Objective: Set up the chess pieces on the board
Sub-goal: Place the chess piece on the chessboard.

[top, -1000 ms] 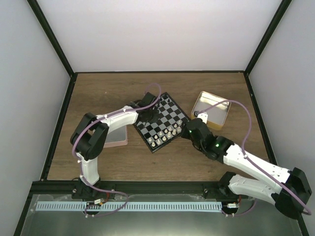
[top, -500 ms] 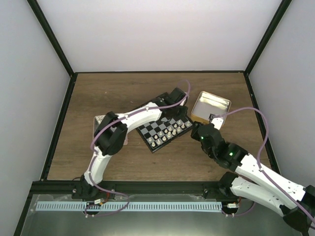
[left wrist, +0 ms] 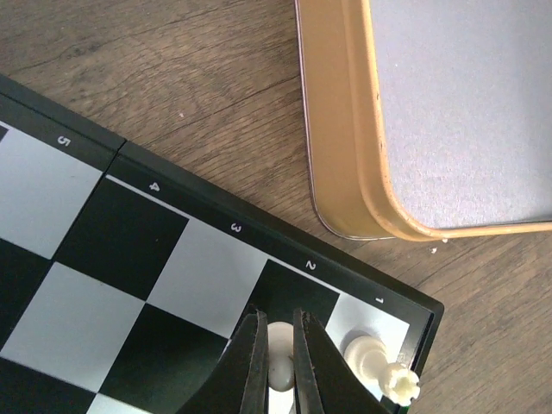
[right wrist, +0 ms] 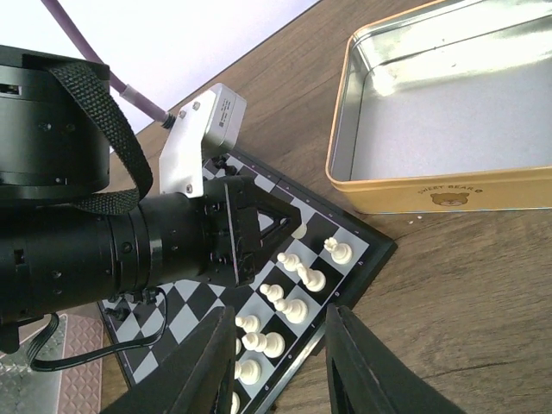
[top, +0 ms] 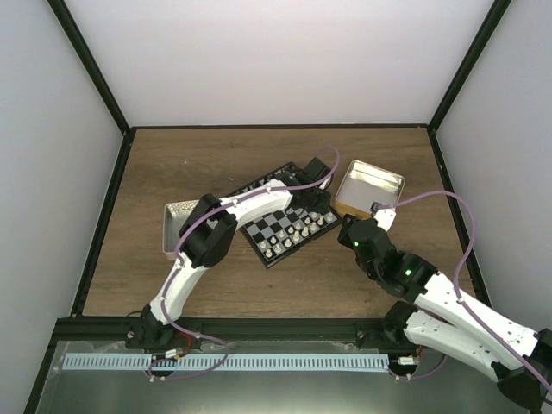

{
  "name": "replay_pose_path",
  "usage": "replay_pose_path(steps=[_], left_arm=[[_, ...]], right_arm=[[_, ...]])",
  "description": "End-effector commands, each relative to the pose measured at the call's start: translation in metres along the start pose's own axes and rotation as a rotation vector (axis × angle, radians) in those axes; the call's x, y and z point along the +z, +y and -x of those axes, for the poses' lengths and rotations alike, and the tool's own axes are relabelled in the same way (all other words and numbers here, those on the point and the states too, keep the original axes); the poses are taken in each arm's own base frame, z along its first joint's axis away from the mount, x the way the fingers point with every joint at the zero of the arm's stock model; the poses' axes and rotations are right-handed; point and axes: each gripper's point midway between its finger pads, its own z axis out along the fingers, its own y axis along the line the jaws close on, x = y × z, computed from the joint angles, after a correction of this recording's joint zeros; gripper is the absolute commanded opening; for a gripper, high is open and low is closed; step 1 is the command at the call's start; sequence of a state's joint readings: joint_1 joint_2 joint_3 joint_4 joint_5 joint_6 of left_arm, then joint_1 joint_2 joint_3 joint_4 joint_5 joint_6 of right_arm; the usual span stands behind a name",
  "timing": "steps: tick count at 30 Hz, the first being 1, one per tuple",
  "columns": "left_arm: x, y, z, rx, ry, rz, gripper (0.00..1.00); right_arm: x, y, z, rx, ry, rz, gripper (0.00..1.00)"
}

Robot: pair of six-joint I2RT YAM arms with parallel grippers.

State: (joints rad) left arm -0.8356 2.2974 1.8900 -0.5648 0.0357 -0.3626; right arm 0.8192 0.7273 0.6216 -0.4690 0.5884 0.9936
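The board lies slanted mid-table, with several cream-white chess pieces in two rows along its near-right side. My left gripper is over the board's right corner, shut on a white pawn at the dark square by the rim numeral 2. A white rook stands on the corner square beside it. My right gripper hangs open and empty above the rows of white pieces at the board's edge. Its fingers are well apart. In that view the left gripper shows too.
An open gold tin sits just right of the board, close to its corner. A silvery tin with a pink rim lies left of the board. Dark frame rails border the wooden table.
My left arm has swung from the board's back-left across to its right corner beside the gold tin. The right arm has pulled back off the board towards the near right.
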Motion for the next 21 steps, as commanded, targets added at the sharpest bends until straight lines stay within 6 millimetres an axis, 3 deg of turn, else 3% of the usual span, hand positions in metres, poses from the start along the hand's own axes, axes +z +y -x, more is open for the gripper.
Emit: replay_pose_path(steps=[1,16,21], left_arm=[[0.01,-0.004,0.001,0.005,0.013,-0.015,0.07],[0.022,0.0,-0.004,0.003,0.034,-0.01,0.11],[0.019,-0.004,-0.002,0.007,0.031,-0.023,0.19]], right_arm=[[0.001,-0.009,0.004,0.013,-0.03,-0.037,0.3],[0.002,-0.008,0.003,0.0,-0.022,-0.04,0.3],[0.002,-0.007,0.003,-0.001,-0.022,-0.039,0.31]])
